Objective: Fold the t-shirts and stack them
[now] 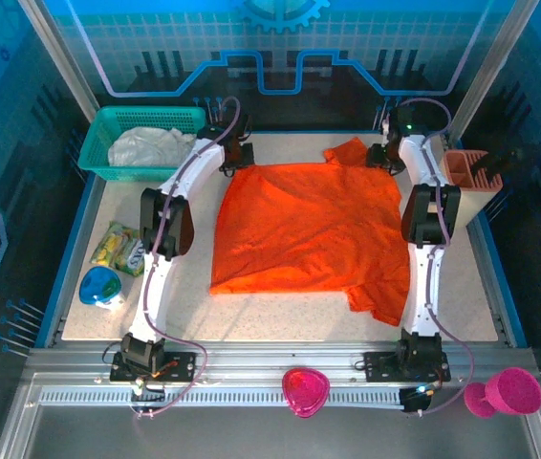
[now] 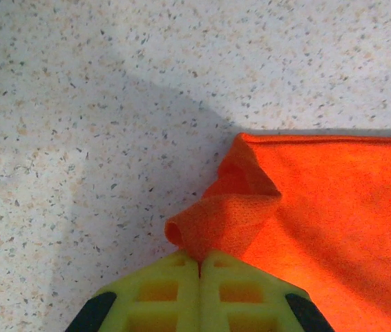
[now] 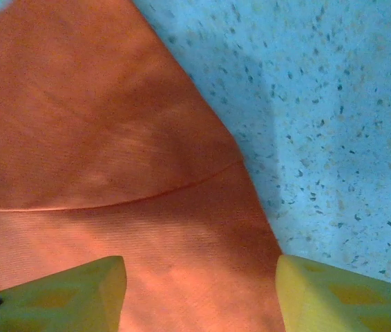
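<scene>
The orange t-shirt (image 1: 309, 225) lies spread on the table (image 1: 280, 316), one sleeve folded up at the far right and one sticking out at the near right. My left gripper (image 1: 235, 158) is at its far left corner. In the left wrist view that gripper (image 2: 200, 257) is shut on a pinched fold of the orange cloth (image 2: 223, 214). My right gripper (image 1: 382, 155) is at the far right sleeve. In the right wrist view it (image 3: 201, 277) stands open over the orange fabric (image 3: 78, 124), gripping nothing. A white t-shirt (image 1: 146, 145) lies crumpled in the basket.
The teal mesh basket (image 1: 103, 158) stands at the far left corner. A snack packet (image 1: 120, 247) and a blue-and-white object (image 1: 100, 287) lie along the left edge. A brown holder (image 1: 471, 172) stands at the right edge. Two pink things (image 1: 305, 390) (image 1: 511, 390) sit on the near rail.
</scene>
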